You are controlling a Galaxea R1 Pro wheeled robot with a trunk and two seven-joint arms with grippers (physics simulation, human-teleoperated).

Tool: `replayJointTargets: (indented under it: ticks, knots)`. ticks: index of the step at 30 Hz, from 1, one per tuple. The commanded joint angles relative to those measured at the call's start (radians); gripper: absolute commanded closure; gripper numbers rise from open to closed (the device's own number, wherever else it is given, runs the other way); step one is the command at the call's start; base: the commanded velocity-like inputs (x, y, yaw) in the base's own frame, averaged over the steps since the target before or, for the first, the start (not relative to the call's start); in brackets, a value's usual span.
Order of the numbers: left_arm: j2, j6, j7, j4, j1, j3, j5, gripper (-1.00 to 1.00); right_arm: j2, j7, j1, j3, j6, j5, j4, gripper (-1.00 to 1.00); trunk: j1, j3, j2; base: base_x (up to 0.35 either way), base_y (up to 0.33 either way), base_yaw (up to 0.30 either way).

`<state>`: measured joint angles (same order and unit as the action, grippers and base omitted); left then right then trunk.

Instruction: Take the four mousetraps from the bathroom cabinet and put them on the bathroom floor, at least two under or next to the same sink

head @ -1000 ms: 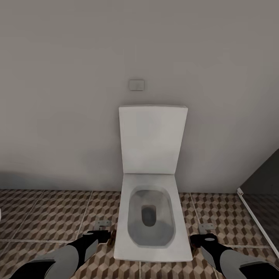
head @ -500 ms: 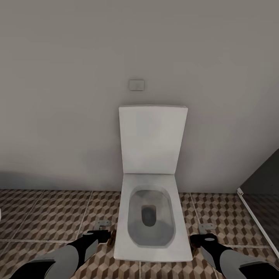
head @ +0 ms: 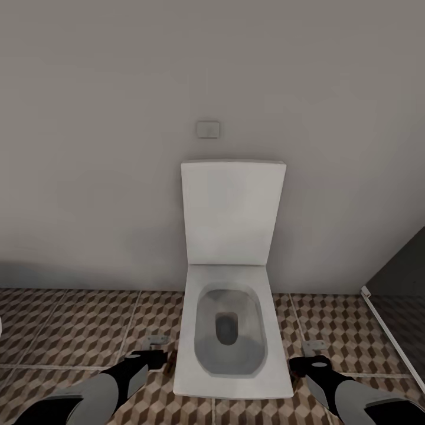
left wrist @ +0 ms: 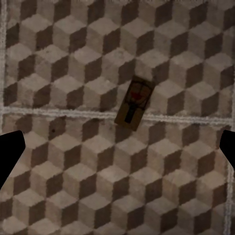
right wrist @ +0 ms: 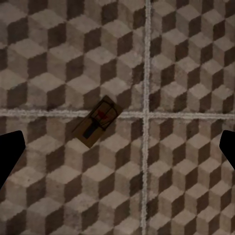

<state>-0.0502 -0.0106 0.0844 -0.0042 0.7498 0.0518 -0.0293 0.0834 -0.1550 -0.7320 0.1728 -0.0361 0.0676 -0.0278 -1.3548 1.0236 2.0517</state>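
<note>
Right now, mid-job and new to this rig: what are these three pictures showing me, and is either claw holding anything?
The head camera looks down over both arms at a white toilet, lid up, on the patterned bathroom floor. The left claw and right claw hang low on either side of it. The other two pictures come from cameras on each wrist, pointing down. The left shows a mousetrap lying on the tiles, the right a second mousetrap. Dark fingertips sit wide apart: both claws open, holding nothing.
</note>
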Motion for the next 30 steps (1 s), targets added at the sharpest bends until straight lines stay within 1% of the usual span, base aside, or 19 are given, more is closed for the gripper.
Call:
replayJointTargets:
  ticks: [1,5,10,30]
  knots:
    - [0.001,-0.001,0.003,0.0,0.0,0.005,-0.003,-1.0,0.0,-0.001,-0.001,0.008,-0.004,0.007,-0.003,-1.0,0.0,0.001,0.0,0.0,0.0,0.0]
    - [0.005,-0.001,0.003,0.0,0.0,0.005,-0.003,-1.0,0.0,-0.001,-0.001,0.008,-0.004,0.007,-0.003,-1.0,0.0,0.001,0.0,-0.043,0.0,0.0]
    - [0.007,-0.002,0.003,0.0,0.0,0.005,-0.003,-1.0,0.0,-0.001,-0.001,0.008,-0.004,0.006,-0.003,-1.0,0.0,0.001,0.0,-0.212,0.0,0.0]
    - [0.009,-0.003,0.003,0.0,0.0,0.005,-0.003,-1.0,-0.001,-0.001,-0.001,0.008,-0.004,0.006,-0.003,-1.0,0.0,0.001,0.0,-0.329,0.0,0.0]
